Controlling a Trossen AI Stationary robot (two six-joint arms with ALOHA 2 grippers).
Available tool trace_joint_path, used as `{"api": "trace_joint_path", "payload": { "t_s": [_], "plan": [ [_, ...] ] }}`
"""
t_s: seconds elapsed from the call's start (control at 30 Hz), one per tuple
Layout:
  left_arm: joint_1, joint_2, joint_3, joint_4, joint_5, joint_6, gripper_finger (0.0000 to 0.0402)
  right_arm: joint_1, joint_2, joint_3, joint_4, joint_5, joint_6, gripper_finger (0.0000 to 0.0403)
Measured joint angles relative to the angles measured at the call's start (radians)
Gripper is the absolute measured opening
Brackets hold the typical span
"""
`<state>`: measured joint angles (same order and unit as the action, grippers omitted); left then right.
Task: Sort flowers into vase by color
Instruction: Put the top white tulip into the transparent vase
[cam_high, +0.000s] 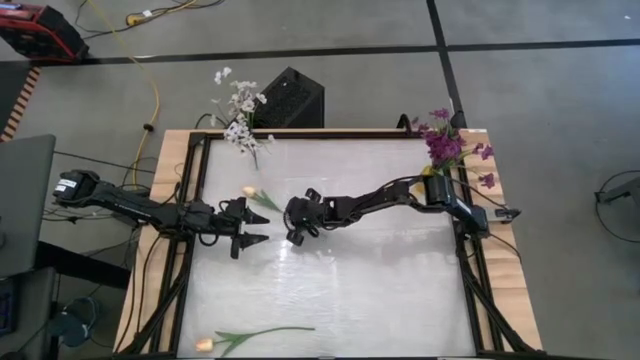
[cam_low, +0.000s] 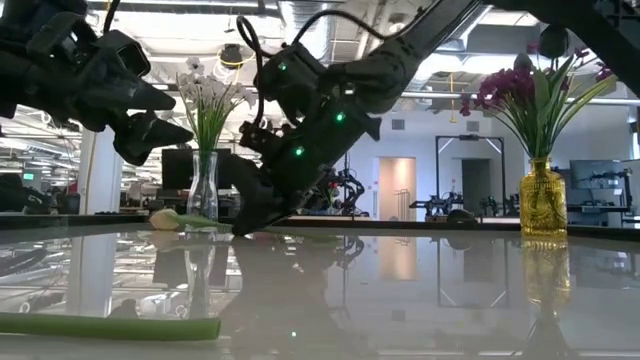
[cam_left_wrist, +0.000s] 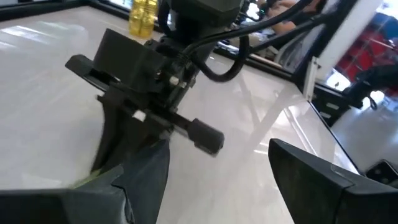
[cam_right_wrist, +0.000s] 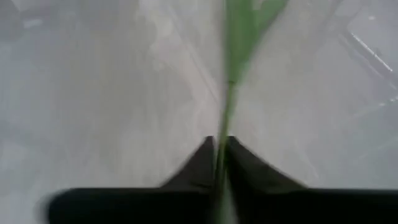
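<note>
Peach-cream tulip bud on a thin green stem (cam_high: 256, 195) lies mid-table, its stem pinched between the closed fingers of the right gripper (cam_high: 296, 222). Left gripper (cam_high: 250, 226) hovers just beside, jaws spread wide and empty. Judged light, limp and smooth-stemmed; best gripped on the stem, clear of the crushable bud.

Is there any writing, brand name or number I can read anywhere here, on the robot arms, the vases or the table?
None can be read.
Left arm: a pale patch near its base, too small to read.
Yellow vase, clear vase and table: no lettering shows.
Room screens behind the table: too blurred to read.
</note>
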<state>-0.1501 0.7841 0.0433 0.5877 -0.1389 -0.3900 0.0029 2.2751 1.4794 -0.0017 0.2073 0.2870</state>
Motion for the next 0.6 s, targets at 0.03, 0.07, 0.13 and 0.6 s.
{"api": "trace_joint_path", "payload": {
  "t_s": [0.03,0.07,0.13,0.6],
  "plan": [
    [0.0,0.0,0.0,-0.001,0.012,0.005,0.0261,0.001,-0.008,0.0,-0.026,0.002,-0.004,0.0033],
    [0.0,0.0,0.0,-0.002,0.033,0.012,0.0261,0.002,-0.02,-0.001,-0.054,0.005,-0.003,0.0026],
    [0.0,0.0,0.0,-0.004,0.107,0.014,0.0261,0.001,-0.051,-0.003,-0.114,0.003,0.002,0.0026],
    [-0.068,0.023,0.0,-0.1,0.22,0.009,0.0261,0.083,-0.518,-0.601,0.57,0.088,0.004,0.0026]
  ]
}}
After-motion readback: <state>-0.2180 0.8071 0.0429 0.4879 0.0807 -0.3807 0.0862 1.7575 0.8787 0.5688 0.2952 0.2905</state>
